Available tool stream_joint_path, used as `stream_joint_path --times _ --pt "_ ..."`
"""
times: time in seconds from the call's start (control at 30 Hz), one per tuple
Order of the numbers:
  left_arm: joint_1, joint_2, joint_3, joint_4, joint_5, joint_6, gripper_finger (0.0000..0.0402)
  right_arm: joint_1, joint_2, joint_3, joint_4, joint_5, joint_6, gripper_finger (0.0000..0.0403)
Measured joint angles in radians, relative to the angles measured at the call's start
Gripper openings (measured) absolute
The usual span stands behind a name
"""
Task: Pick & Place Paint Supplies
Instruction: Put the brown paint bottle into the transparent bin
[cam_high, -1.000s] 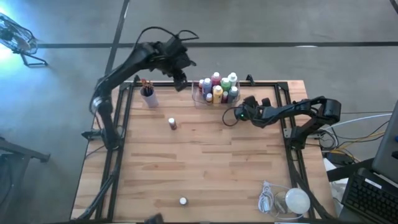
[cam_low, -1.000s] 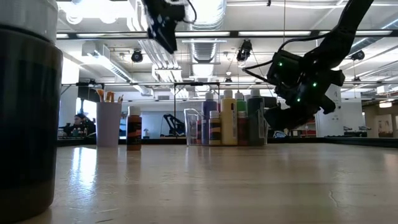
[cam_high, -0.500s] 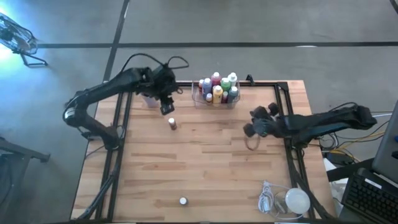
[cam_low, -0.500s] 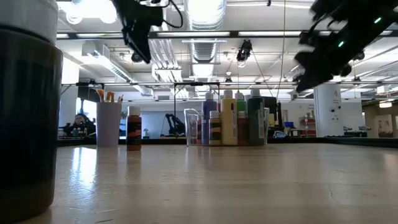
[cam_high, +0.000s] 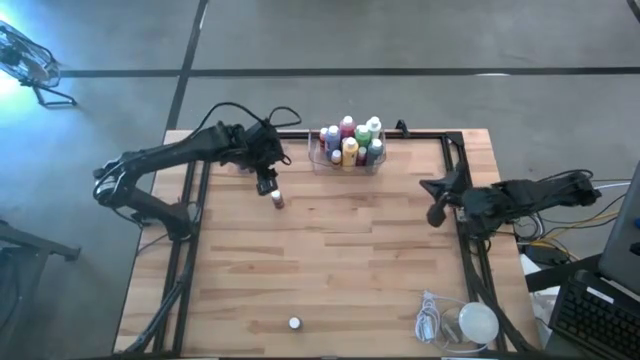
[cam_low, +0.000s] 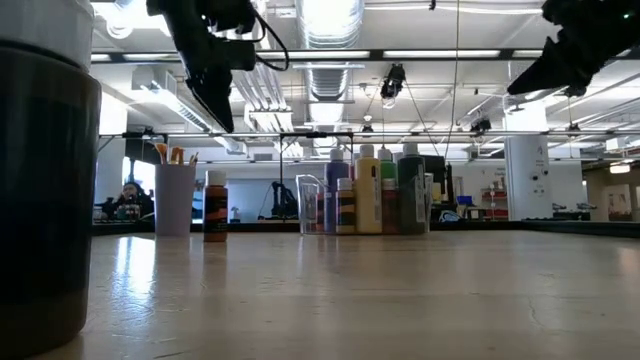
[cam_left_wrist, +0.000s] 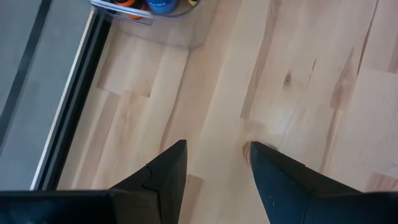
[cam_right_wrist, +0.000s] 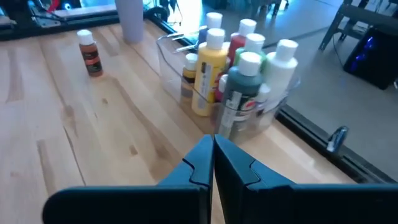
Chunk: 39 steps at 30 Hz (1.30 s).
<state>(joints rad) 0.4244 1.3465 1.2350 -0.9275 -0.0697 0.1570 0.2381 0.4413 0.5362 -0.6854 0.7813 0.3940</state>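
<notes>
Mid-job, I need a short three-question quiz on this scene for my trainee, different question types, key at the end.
1. True or false: the right gripper is shut and empty.
2. Which gripper hangs over the lone brown pale-capped bottle? A left B right
3. Fill in: the yellow pale-capped bottle stands in the clear plastic ____.

Key: 1 true. 2 A; the left gripper is open above it. 3 tray.

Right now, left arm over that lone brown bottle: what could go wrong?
1. The left gripper hangs open just above the brown bottle; coming down off-centre could tip the upright bottle.
2. The purple cup of brushes stands close beside it; a swing could knock it.
3. The clear tray looks crowded; inserting another bottle may jostle its neighbours.
</notes>
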Motion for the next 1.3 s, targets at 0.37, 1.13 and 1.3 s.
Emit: stream_joint_path --times 0.37,1.13,1.3 --pt "-0.003 0.003 -0.004 0.037 0.029 0.004 0.0180 0.000 -0.223 -0.001 -0.008 0.003 -0.001 0.0008" --pt "-0.060 0.003 -0.144 0.047 0.138 0.006 0.0179 0.000 -0.264 0.121 -0.043 -0.240 -0.225 0.0008" --pt "-0.061 0.003 -0.148 0.050 0.138 -0.020 0.0179 0.000 -0.268 0.167 -0.094 -0.240 -0.257 0.0008"
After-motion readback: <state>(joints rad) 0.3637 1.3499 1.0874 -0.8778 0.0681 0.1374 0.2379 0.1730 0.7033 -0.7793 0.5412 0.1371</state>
